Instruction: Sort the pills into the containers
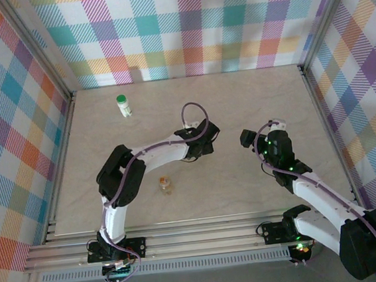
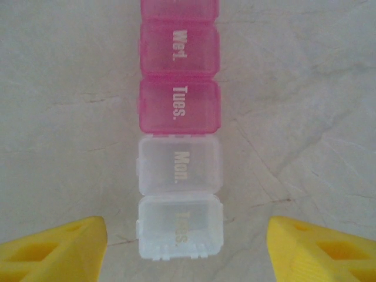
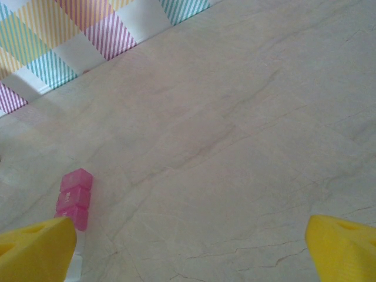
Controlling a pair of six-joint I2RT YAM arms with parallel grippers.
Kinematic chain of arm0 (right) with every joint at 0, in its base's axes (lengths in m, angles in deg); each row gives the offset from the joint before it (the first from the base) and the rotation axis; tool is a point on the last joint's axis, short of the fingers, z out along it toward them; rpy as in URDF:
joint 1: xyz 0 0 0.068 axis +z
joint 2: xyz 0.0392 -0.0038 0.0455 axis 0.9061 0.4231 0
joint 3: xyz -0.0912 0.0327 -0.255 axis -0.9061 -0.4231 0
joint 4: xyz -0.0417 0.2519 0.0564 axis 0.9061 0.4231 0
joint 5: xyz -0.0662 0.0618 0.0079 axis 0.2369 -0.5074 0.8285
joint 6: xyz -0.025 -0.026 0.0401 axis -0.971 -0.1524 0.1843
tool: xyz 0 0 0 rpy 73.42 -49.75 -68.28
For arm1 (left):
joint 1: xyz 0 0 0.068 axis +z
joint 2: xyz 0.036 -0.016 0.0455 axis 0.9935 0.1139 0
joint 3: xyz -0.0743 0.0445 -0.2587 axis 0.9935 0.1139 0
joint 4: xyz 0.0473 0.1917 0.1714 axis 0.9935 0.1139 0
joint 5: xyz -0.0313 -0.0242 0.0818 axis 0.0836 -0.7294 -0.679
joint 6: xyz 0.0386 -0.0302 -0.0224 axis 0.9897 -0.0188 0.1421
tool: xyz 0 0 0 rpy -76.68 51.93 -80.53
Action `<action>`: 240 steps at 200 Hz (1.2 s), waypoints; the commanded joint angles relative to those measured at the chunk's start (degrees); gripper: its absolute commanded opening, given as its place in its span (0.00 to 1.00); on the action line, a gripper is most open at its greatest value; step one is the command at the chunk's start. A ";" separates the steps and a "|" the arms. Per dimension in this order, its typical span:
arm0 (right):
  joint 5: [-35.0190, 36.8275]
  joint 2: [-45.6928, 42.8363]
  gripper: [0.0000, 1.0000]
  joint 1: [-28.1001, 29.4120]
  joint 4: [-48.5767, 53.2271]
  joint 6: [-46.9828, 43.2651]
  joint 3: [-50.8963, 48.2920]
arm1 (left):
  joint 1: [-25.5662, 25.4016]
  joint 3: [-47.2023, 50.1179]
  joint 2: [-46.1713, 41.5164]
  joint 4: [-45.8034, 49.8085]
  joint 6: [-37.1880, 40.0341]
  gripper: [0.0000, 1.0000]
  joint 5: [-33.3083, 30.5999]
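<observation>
The left pincer (image 2: 188, 249) is released: its two yellow fingers (image 2: 59, 247) stand wide apart, one on each side of the pill box (image 2: 179, 106), and neither touches it. It holds nothing. The pill box lies flat on the pale marbled bench (image 2: 305, 88), running straight away from the pincer, all the lids in view shut. The two compartments nearest the pincer are clear, the nearer one with faint lettering that I cannot read for sure, the next marked "Mon."; beyond them come pink ones marked "Tues." and "Wed.", then another pink one cut off by the frame.

The left arm (image 1: 155, 147) reaches out from its base, bends at the elbow and stretches across to the middle of the bench, its wrist pointing down over the pill box.

The right pincer (image 3: 188, 247) is likewise released and empty, its fingers spread wide, with the pink end of the pill box just beside its left finger and bare bench between the fingers. The right arm (image 1: 313, 192) leans in toward the pill box from the right.

The white bottle with green cap (image 1: 125, 106) stands upright well apart from the pill box, far-left of it. The small amber bottle (image 1: 165, 184) sits near-left of the pill box, closer in, just beside the left arm's forearm.
</observation>
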 commanded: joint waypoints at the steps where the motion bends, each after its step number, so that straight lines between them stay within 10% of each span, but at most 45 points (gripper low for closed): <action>1: 1.10 0.60 0.99 0.26 0.43 -1.11 2.33 | 1.54 1.82 -8.42 -1.64 3.07 0.72 -0.07; 123: -10.04 32.01 0.94 10.42 11.95 -10.12 27.03 | 29.38 32.41 -43.07 -12.78 5.55 0.80 7.56; 240: -4.11 59.54 0.81 19.48 21.96 -15.21 51.25 | 31.02 40.38 -49.87 -13.57 6.28 0.80 4.43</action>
